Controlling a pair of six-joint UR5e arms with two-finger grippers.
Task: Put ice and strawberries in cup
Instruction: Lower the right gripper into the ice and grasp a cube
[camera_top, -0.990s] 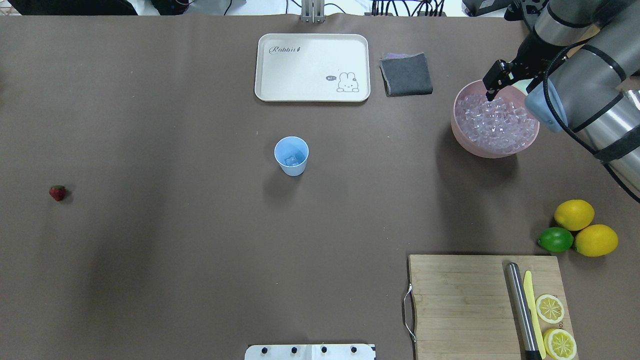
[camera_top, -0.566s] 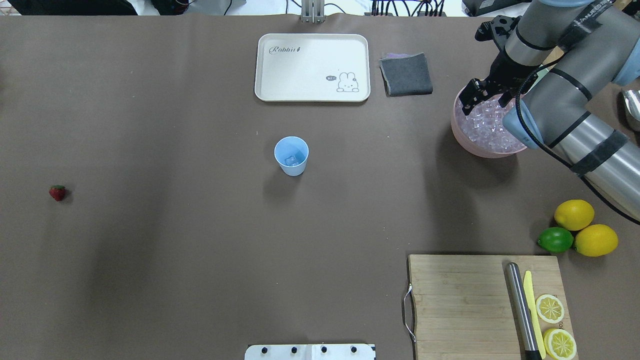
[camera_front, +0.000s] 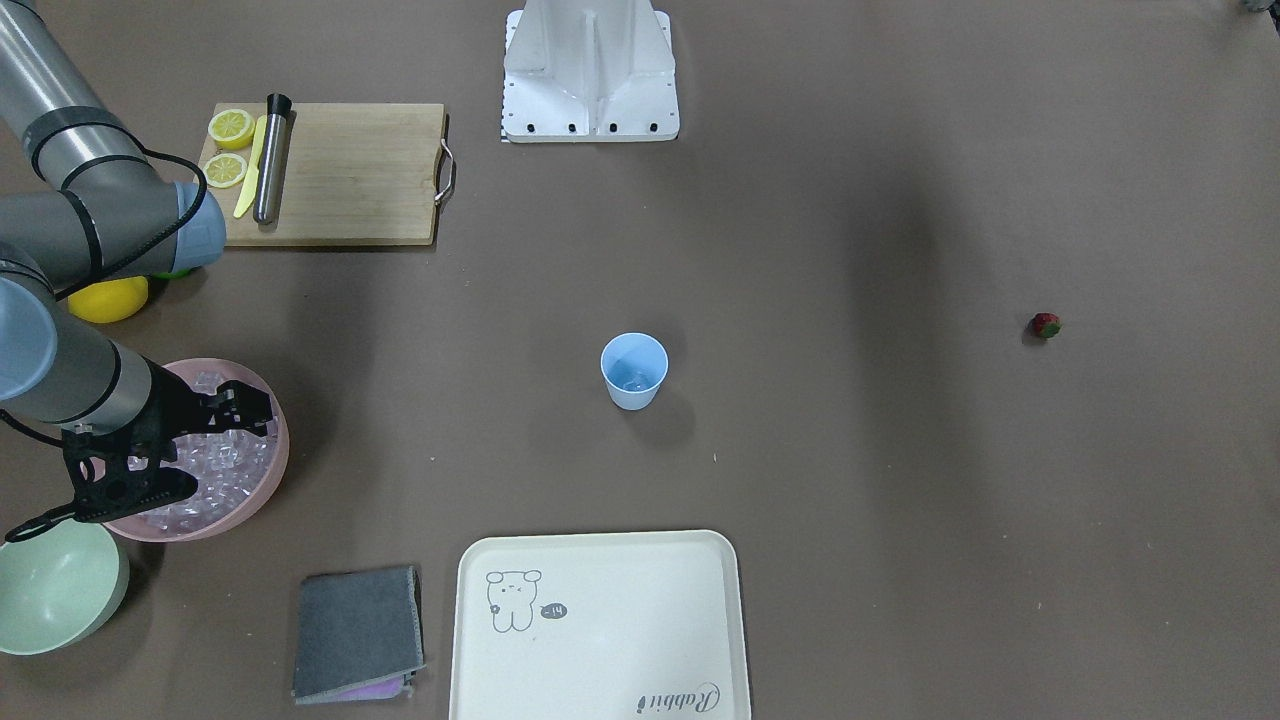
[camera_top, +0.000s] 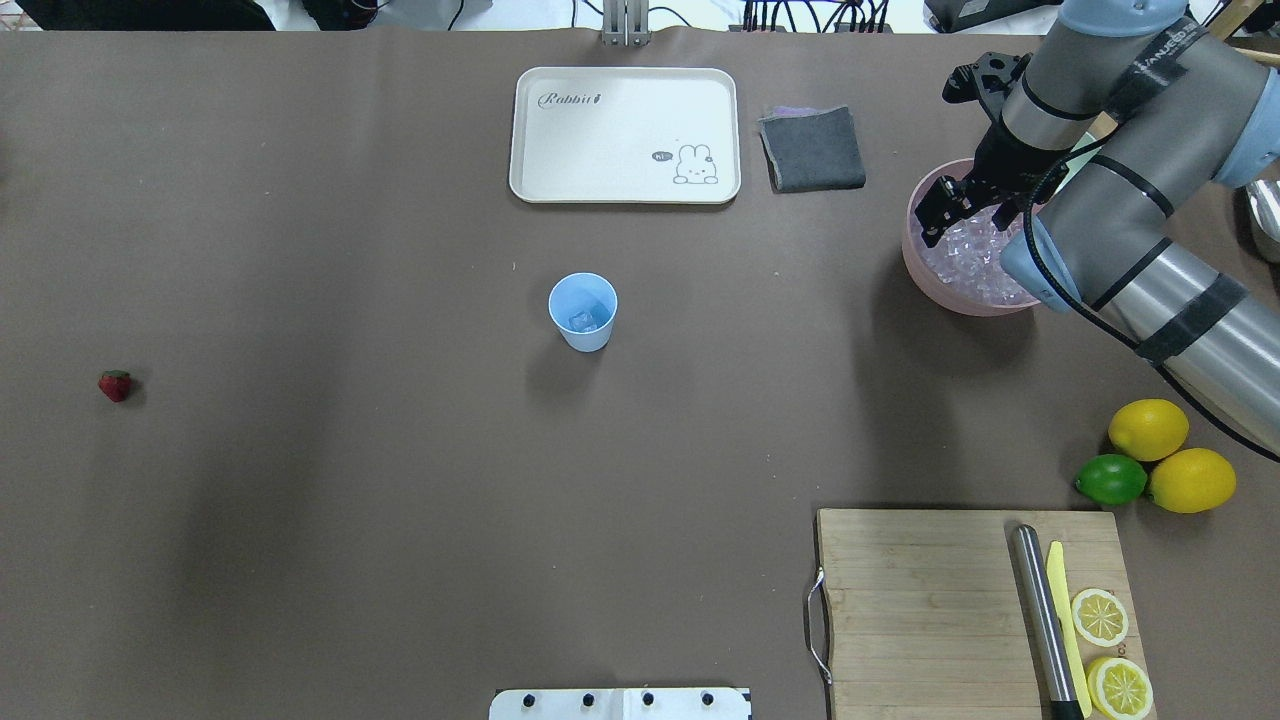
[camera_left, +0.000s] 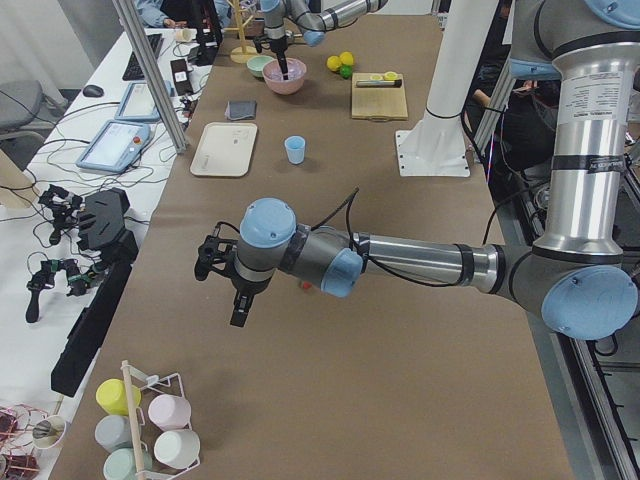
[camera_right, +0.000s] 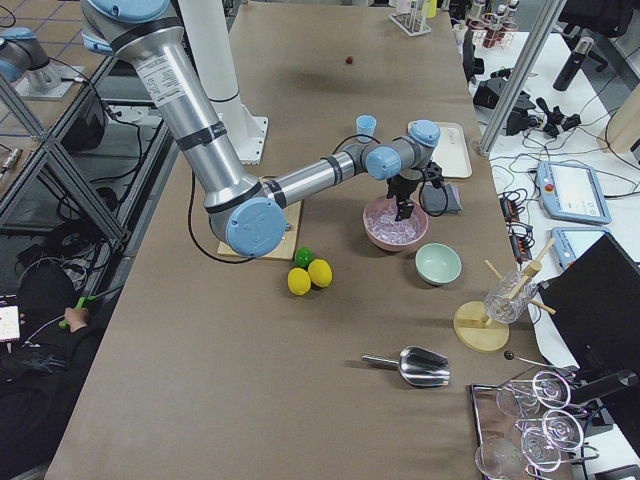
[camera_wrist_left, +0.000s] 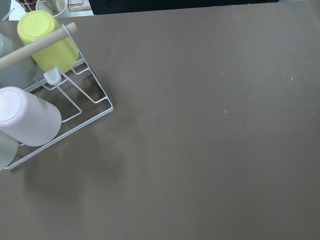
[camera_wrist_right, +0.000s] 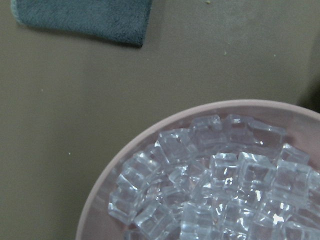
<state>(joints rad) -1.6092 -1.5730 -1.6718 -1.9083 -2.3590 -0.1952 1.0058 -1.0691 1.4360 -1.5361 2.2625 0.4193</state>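
Observation:
The light-blue cup (camera_top: 583, 310) stands upright mid-table with one ice cube (camera_top: 583, 321) inside; it also shows in the front view (camera_front: 634, 370). The pink bowl (camera_top: 915, 265) at the far right is full of ice (camera_wrist_right: 225, 180). My right gripper (camera_top: 935, 218) hangs over the bowl's cup-side rim, its fingers wide apart with nothing seen between them. The strawberry (camera_top: 115, 385) lies alone at the far left. My left gripper (camera_left: 238, 312) shows only in the left side view, above the table near the strawberry; I cannot tell if it is open.
A white rabbit tray (camera_top: 625, 135) and a grey cloth (camera_top: 812, 148) lie at the back. A cutting board (camera_top: 920, 600) with knife and lemon slices, two lemons (camera_top: 1148, 428) and a lime (camera_top: 1110, 479) sit right. A pale-green bowl (camera_front: 55, 585) stands beside the pink bowl. A cup rack (camera_wrist_left: 75, 115) stands under the left wrist.
My right gripper has moved from the middle of the pink bowl to its cup-side rim. The cup and the strawberry have not moved.

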